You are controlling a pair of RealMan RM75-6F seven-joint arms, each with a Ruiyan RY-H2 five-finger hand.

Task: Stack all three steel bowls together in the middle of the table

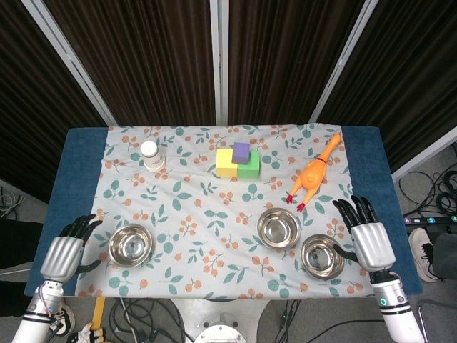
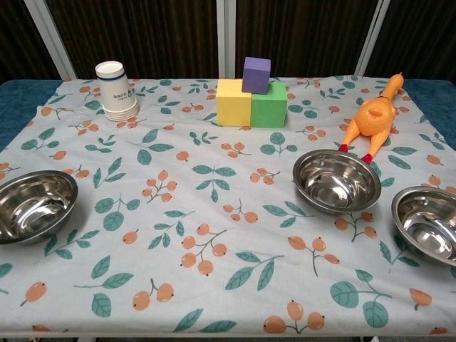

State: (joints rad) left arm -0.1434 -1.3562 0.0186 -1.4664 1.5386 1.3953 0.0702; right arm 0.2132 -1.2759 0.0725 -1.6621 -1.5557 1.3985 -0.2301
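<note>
Three steel bowls sit apart on the floral cloth. One bowl (image 1: 131,244) (image 2: 32,205) lies at the near left, one bowl (image 1: 278,228) (image 2: 335,181) right of centre, and one bowl (image 1: 323,255) (image 2: 429,222) at the near right. My left hand (image 1: 66,250) hovers at the table's left edge, just left of the left bowl, fingers spread and holding nothing. My right hand (image 1: 369,236) hovers just right of the near-right bowl, fingers apart and empty. Neither hand appears in the chest view.
A stack of white paper cups (image 1: 151,155) (image 2: 116,89) stands at the back left. Yellow, green and purple blocks (image 1: 238,161) (image 2: 251,95) sit at the back centre. An orange rubber chicken (image 1: 314,174) (image 2: 372,118) lies behind the right bowls.
</note>
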